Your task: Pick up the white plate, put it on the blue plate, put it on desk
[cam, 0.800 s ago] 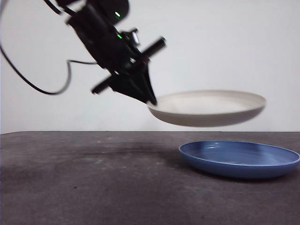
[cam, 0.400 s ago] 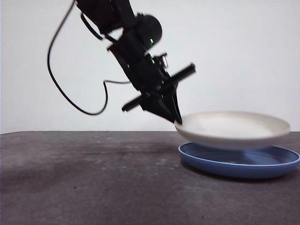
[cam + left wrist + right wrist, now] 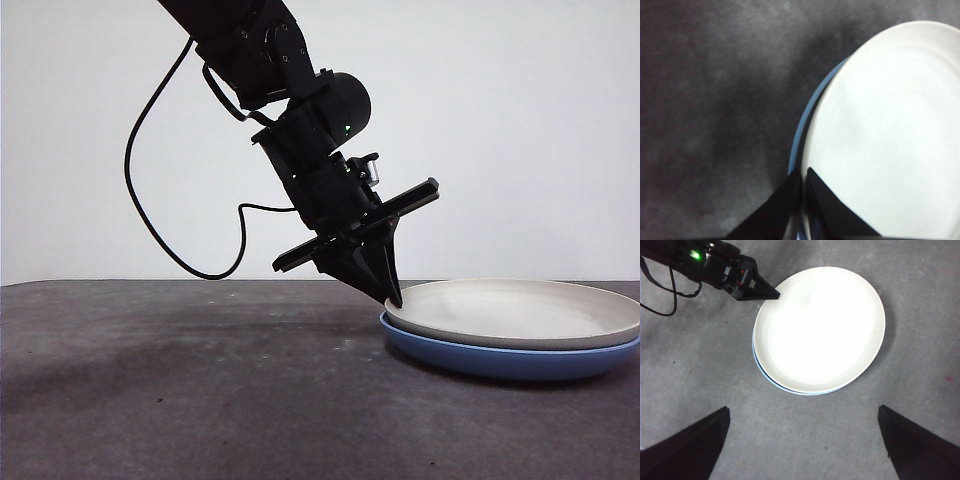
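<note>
- we see the white plate (image 3: 520, 312) lying on the blue plate (image 3: 500, 358), which sits on the dark grey counter (image 3: 200, 380); only a thin blue crescent shows beyond the white rim in the right wrist view.
- the two plates are nearly centred, the white plate set slightly off so the blue rim peeks out on the side towards the left gripper.
- our left gripper (image 3: 392, 292) reaches down at a slant to the white plate's near rim, its jaws almost together with that rim between them.
- in the left wrist view the gap between the jaws is a narrow slit, and we think they are pinching the rim, though the contact itself is hard to make out.
- our right gripper (image 3: 802, 450) hangs high above the plates, well apart from them, jaws spread wide and holding nothing.
</note>
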You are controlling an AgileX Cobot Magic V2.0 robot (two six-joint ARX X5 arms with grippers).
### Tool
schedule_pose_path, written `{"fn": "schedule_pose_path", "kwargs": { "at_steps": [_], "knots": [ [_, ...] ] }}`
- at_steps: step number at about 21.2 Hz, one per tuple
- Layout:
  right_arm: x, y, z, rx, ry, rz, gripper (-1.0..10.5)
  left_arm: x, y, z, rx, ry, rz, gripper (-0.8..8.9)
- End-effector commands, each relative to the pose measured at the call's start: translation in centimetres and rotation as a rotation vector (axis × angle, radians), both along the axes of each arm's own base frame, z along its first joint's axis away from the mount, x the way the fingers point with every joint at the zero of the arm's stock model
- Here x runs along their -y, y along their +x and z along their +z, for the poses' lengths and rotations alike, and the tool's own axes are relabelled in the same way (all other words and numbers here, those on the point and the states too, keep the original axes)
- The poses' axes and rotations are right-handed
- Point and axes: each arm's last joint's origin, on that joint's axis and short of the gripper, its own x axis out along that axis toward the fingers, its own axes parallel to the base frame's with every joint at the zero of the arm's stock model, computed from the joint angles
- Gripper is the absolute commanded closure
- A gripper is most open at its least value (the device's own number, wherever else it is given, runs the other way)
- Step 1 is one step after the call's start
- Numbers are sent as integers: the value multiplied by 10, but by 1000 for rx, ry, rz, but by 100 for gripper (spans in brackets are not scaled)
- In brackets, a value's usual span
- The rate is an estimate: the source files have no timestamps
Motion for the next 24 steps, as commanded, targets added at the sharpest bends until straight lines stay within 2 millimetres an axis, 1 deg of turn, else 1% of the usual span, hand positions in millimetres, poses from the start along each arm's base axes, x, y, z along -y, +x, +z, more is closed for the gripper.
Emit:
{"fn": "schedule_pose_path", "kwargs": {
  "at_steps": [1,7,9,11,13,15,19,24],
  "knots": [
    [0,2,5,17,3,-4,473,9,0,-4,23,28,-35,798],
    [0,2,5,17,3,-4,473,8,-3,-5,5,52,-50,795],
    [0,2,5,17,3,-4,473,7,-3,-6,-1,57,-49,775],
    [0,2,5,17,3,-4,473,7,-4,-6,-6,61,-50,706],
    [0,2,5,17,3,-4,473,7,-4,-6,-9,63,-50,572],
    [0,2,5,16,3,-4,473,7,-4,-5,-8,61,-49,489],
    [0,2,5,17,3,-4,473,8,-2,5,-10,63,-51,479],
    [0,2,5,16,3,-4,473,10,0,30,11,69,-78,479]
  ]
}}
